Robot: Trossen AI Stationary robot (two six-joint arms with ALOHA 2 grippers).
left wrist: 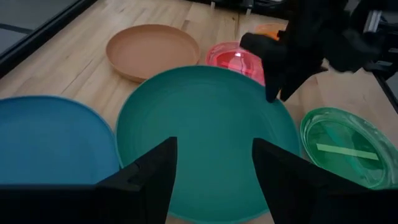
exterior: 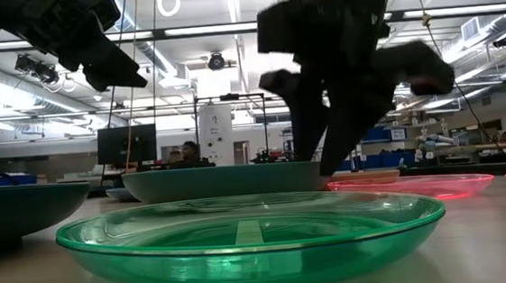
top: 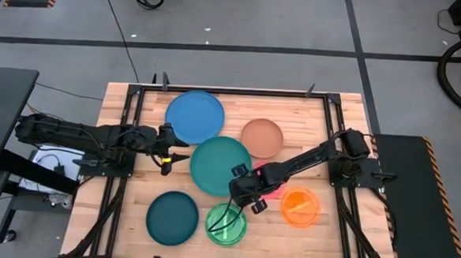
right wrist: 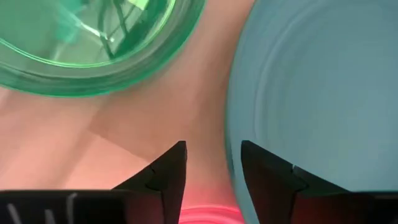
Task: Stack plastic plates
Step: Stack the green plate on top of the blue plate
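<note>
Seven plates spread over the wooden surface (top: pixel 132 195), none stacked.

- Blue plate (top: pixel 195 116) at the far side; tan-brown plate (top: pixel 262 138) to its right, apart from it.
- Teal plate (top: pixel 220 165) at centre, its far-left rim touching or just overlapping the blue plate's near rim.
- Dark teal plate (top: pixel 172 218) near-left, clear of the others.
- Green plate (top: pixel 225 224) near-centre, just beside the teal plate's near rim.
- Orange plate (top: pixel 299 207) near-right.
- Pink plate (left wrist: pixel 233 58) mostly hidden under the right arm in the high view; the left wrist view shows it at the teal plate's rim, between the tan-brown and orange plates.

Right end effector (top: pixel 241 194): low over the strip of bare wood between the teal, green and pink plates. Fingers a little apart, holding nothing. Its arm crosses the pink plate and blocks the overhead look at it.

Left end effector (top: pixel 169 151): raised at the teal plate's left edge, beside the blue plate. Fingers partly open, empty.

Black frame rails (top: pixel 128 124) run along both long sides of the surface.
</note>
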